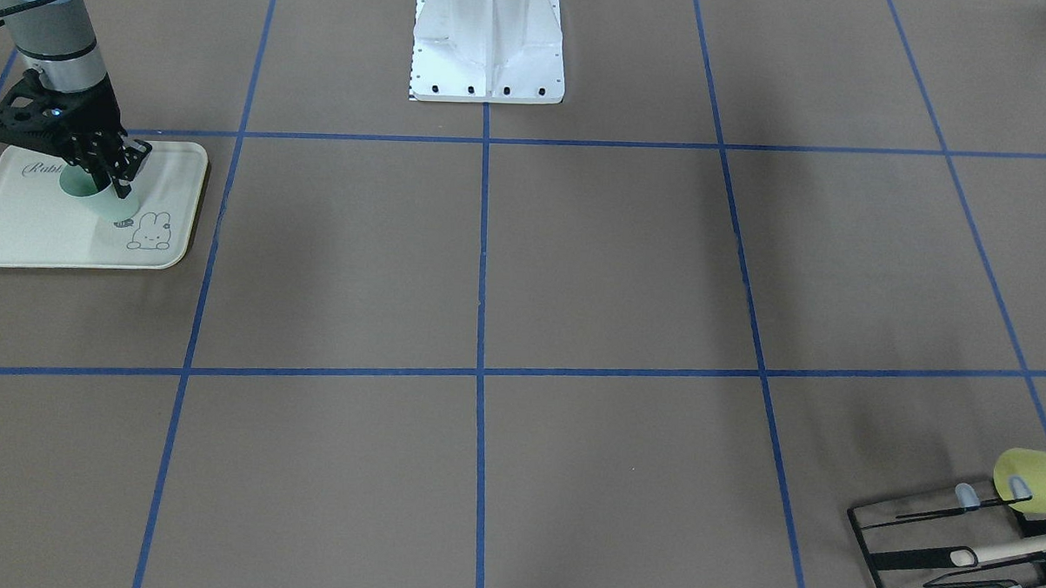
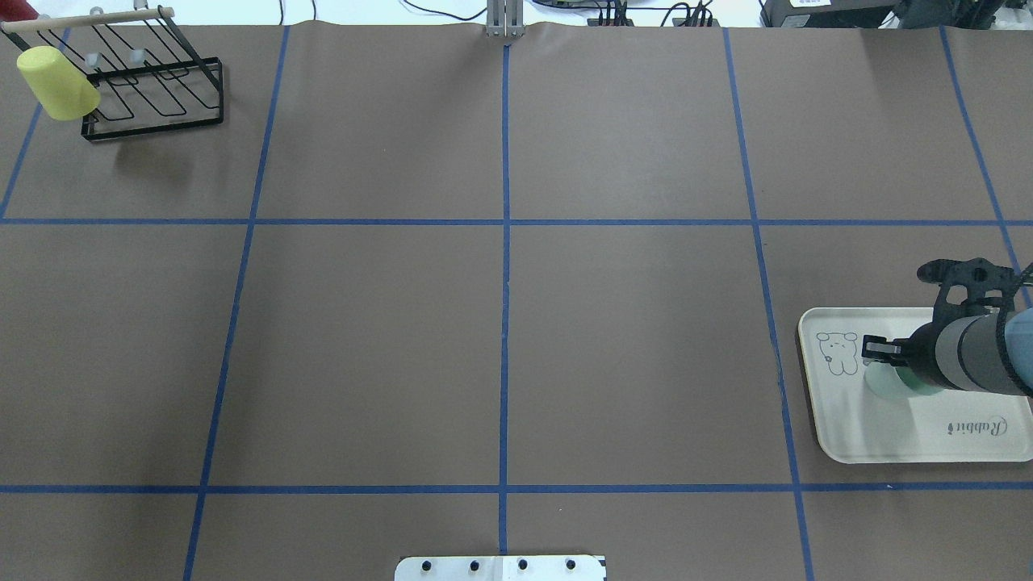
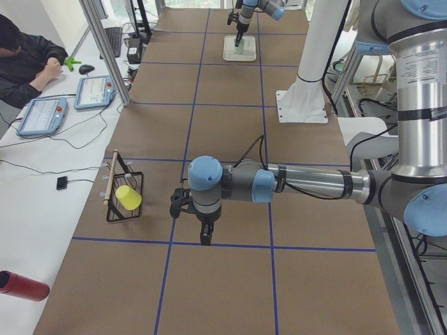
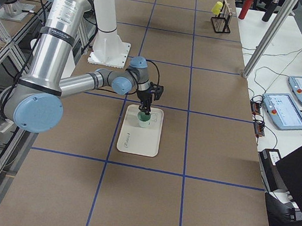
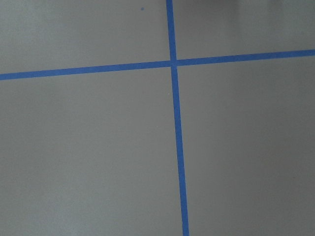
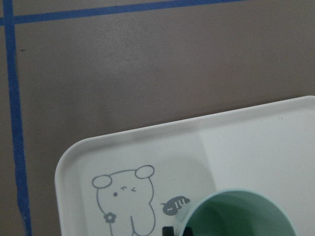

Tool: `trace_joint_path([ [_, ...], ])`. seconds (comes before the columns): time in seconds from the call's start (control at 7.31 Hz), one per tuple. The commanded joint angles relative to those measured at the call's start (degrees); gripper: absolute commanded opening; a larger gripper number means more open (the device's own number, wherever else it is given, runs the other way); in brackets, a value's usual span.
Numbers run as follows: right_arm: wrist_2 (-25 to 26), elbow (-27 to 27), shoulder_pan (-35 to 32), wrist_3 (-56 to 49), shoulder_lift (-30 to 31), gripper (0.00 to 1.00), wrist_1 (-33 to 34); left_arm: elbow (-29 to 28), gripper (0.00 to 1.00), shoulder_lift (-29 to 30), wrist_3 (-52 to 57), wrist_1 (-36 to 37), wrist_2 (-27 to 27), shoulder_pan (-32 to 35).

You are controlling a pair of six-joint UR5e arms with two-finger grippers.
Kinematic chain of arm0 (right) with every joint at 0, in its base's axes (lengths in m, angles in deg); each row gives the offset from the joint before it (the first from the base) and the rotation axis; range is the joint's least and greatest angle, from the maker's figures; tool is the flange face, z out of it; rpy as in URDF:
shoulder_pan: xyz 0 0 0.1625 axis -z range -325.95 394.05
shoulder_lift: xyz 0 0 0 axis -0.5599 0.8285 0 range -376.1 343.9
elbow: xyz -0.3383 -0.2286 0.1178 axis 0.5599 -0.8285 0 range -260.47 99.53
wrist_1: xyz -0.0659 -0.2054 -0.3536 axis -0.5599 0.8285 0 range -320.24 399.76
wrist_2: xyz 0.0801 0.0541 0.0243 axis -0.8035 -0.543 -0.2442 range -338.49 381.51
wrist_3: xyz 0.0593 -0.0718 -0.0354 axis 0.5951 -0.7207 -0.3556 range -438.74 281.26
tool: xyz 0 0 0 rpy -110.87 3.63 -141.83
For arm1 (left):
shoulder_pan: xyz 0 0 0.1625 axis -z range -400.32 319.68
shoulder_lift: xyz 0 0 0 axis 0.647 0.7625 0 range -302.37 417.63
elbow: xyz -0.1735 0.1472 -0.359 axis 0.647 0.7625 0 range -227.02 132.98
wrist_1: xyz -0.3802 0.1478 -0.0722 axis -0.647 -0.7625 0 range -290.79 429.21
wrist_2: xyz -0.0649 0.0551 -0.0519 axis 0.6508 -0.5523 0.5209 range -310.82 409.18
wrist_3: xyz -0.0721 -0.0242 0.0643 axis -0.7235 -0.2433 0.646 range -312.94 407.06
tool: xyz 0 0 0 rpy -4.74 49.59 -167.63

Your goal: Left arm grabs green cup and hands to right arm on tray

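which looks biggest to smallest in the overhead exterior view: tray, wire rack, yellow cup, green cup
1. tray
2. wire rack
3. yellow cup
4. green cup, though this is unsure because the right arm hides most of it

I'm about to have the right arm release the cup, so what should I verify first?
1. Green cup is over the tray: ok.
2. Cup is upright, mouth up: ok.
3. Cup's base rests on the tray: cannot tell.
4. Right gripper pinches the cup's wall: no, it is already opening.
5. Left arm is far from the tray, towards the black wire rack: ok.
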Motion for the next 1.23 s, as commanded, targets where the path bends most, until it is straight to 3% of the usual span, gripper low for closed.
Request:
trace_joint_path([
  [0.0,-1.67,2.64,-2.53,-2.27,-0.01,1.00,0.38,0.00,1.00,0.00,0.00,0.00,0.07,-0.09],
  [0.41,-10.87,1.61,-13.58,-17.25,-0.01,1.00,0.91,0.00,1.00,0.00,0.17,0.00,0.15,-0.09],
  [0.82,-20.64,-5.32,-28.25,-39.03,0.17,1.00,0.91,0.00,1.00,0.00,0.61,-0.44,0.15,-0.09],
  [1.09,-24.87,-11.38,-39.23,-55.38,0.52,1.00,1.17,-1.84,1.00,-0.52,0.62,-6.47,0.07,0.00],
])
